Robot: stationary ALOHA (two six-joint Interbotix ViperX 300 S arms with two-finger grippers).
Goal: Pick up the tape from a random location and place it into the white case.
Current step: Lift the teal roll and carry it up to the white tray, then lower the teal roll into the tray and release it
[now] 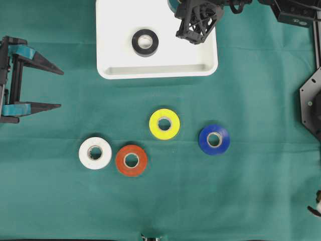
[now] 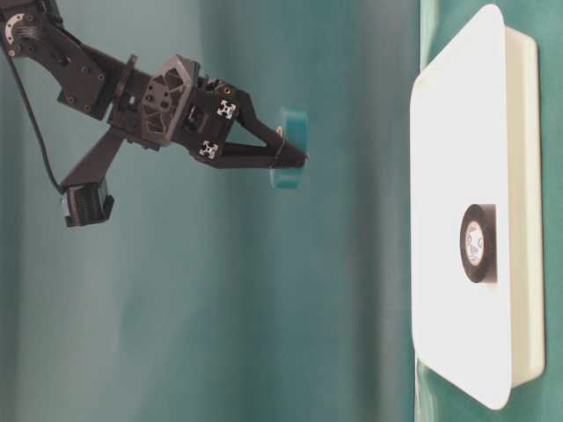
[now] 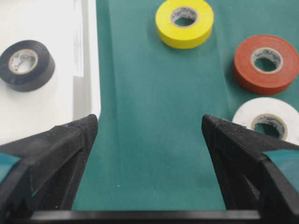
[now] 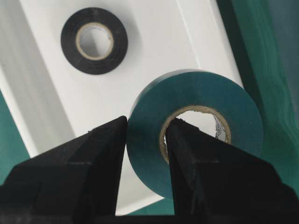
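At 9 o'clock on the overhead view your left gripper (image 1: 47, 89) sits over the green cloth (image 1: 251, 191), its fingers spread wide with nothing between them and touching nothing. Moving right, four loose rolls lie flat on the cloth below centre: the white roll (image 1: 95, 153) at about 7 o'clock, the orange roll (image 1: 131, 160) just beside it and touching or nearly so, the yellow roll (image 1: 164, 123) near centre, and the blue roll (image 1: 214, 139) toward 4 o'clock, standing apart from the others. None of them lies between either gripper and the white case (image 1: 115, 65), which occupies 12 o'clock with its near rim facing the rolls. A black roll (image 1: 145, 42) lies flat inside it, left of the case's middle, leaving bare floor to its right and along the near rim. Open cloth runs between the case's near rim and the yellow roll, and along the whole bottom edge of the table. Your right gripper (image 1: 193, 36) hangs over the case's right portion at about 1 o'clock; the table-level view shows it well clear above the surface. It is clamped on the green tape roll (image 4: 194, 126), one finger through the core and the other on the outer face, the roll held about level above the case's right half.
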